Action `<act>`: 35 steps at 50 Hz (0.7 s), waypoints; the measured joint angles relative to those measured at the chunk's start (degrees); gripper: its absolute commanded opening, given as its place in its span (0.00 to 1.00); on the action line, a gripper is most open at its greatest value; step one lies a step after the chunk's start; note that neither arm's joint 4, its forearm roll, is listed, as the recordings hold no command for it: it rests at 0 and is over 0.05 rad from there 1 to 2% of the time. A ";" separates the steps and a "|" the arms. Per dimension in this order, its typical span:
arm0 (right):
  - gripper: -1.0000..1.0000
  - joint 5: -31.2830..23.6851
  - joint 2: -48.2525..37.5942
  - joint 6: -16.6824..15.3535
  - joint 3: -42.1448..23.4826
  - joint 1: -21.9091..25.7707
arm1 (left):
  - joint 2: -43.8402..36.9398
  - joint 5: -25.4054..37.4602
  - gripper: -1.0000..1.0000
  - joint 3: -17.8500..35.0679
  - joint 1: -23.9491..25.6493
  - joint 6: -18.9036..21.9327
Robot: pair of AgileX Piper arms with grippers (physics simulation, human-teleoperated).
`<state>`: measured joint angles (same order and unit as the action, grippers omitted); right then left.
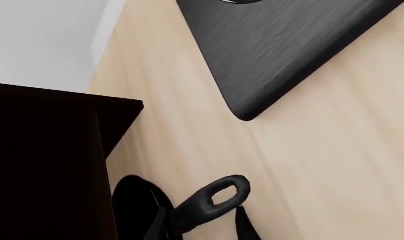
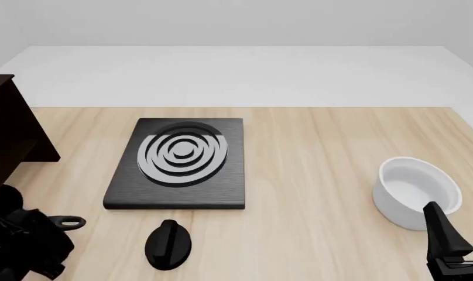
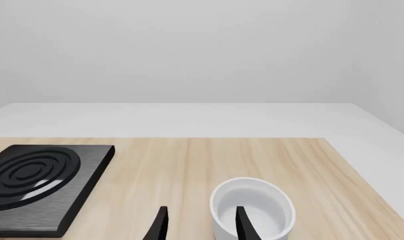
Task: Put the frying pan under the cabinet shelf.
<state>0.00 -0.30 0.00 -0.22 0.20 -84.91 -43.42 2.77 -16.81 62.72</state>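
Cabinet point(image 2: 4, 132) first: the big dark piece stands at the table's point(image 2: 315, 152) left edge, and in the left wrist view its panel sits just beside the left gripper point(image 1: 195, 220). Only the frying pan's point(image 1: 219, 197) handle and part of its bowl show, the holed end poking out between the left fingers. The rest of the bowl is hidden, so I cannot say whether it is under the shelf yet. Nor can I tell whether those fingers clamp the handle or stand slack around it. To my eye the step is sliding the pan in: keep it low and level and clear of the cabinet's edge.

Close ahead lies the black stove plate point(image 2: 178, 164), so the handle should not swing that way. The white bowl point(image 2: 416, 193) is well apart, beside the right gripper point(image 3: 200, 227), which is spread and empty. A small black oval knob point(image 2: 168, 243) lies near the plate.
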 measured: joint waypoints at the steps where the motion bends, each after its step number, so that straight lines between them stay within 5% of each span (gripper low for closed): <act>1: 1.00 0.00 0.00 0.00 0.00 0.00 | 1.16 1.44 1.00 0.06 0.27 0.06; 35: 1.00 0.00 0.00 0.00 0.00 0.00 | 24.02 36.03 1.00 8.02 5.85 -0.41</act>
<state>0.00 -0.31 0.00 -0.22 0.20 -60.89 -7.39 10.79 -10.96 62.32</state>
